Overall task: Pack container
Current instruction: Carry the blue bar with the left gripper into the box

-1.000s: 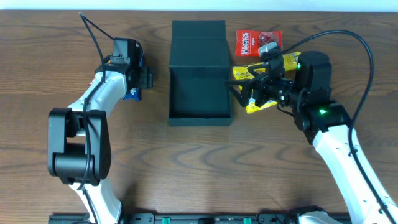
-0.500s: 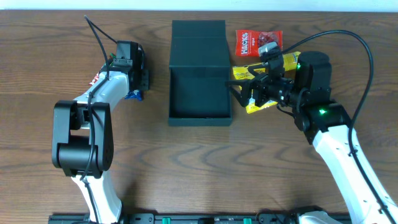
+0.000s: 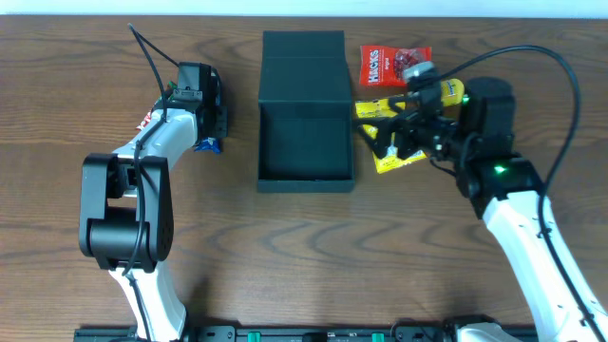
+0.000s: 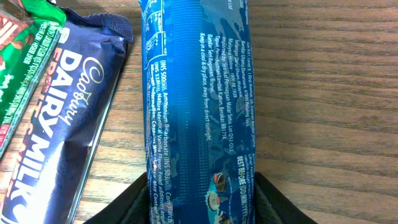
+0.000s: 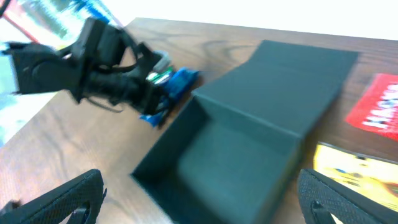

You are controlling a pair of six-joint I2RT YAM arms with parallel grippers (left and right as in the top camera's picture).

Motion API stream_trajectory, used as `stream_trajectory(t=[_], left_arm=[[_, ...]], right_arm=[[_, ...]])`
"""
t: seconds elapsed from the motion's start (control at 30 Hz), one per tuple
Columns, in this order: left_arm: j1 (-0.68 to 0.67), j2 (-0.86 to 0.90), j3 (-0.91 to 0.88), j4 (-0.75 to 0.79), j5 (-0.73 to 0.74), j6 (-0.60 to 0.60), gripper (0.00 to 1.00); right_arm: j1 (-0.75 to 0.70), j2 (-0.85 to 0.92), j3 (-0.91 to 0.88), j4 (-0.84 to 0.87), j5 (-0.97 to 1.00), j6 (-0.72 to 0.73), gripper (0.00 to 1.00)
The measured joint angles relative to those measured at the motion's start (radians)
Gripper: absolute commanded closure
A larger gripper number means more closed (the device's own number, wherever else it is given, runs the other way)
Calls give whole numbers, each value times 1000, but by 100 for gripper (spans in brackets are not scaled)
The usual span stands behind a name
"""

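The dark teal container point(image 3: 306, 142) lies open mid-table, its flap lid point(image 3: 304, 57) folded back; it looks empty. It also shows in the right wrist view point(image 5: 249, 143). My left gripper point(image 3: 215, 125) is left of it, and in the left wrist view point(image 4: 202, 180) its jaws press both sides of a blue biscuit packet point(image 4: 199, 93) lying on the table. That packet shows in the overhead view point(image 3: 203, 145) too. My right gripper point(image 3: 378, 141) hangs wide open and empty beside the container's right wall, over a yellow packet point(image 3: 399, 157). It also shows in the right wrist view point(image 5: 211, 205).
A red snack packet point(image 3: 394, 65) lies right of the lid. A purple Dairy Milk bar point(image 4: 56, 124) and a green packet point(image 4: 25, 62) lie beside the blue packet, under the left arm. The yellow packet point(image 5: 357, 171) shows by the right finger.
The left arm lowered a little and closed its gripper on the blue packet. The right gripper drifted slightly right and back, still open.
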Motion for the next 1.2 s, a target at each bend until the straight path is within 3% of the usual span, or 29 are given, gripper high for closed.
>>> stream_trajectory(t=[0.13, 0.23, 0.43, 0.53, 0.7, 0.83, 0.93, 1.2], left_arm=[[0, -9, 0, -9, 0, 0, 74], [0, -46, 0, -11, 0, 7, 94], [-23, -287, 0, -11, 26, 108, 94], [-57, -389, 2, -12, 166, 224, 94], [-169, -457, 5, -78, 478, 515, 94], [-232, -455, 5, -172, 544, 706, 95], [-275, -449, 5, -189, 518, 825, 94], [-352, -360, 5, -172, 250, 1035, 95]], right_arm=[[-82, -32, 0, -3, 1, 0, 1], [-145, -84, 0, -9, 1, 0, 1], [-259, -200, 0, -41, 0, 0, 1], [-302, -235, 0, -65, 0, -2, 1], [-364, -285, 0, -156, 0, -15, 1], [-384, -305, 1, -237, 0, -45, 1], [-386, -310, 1, -266, 1, -63, 1], [-387, -311, 1, -267, 1, -80, 1]])
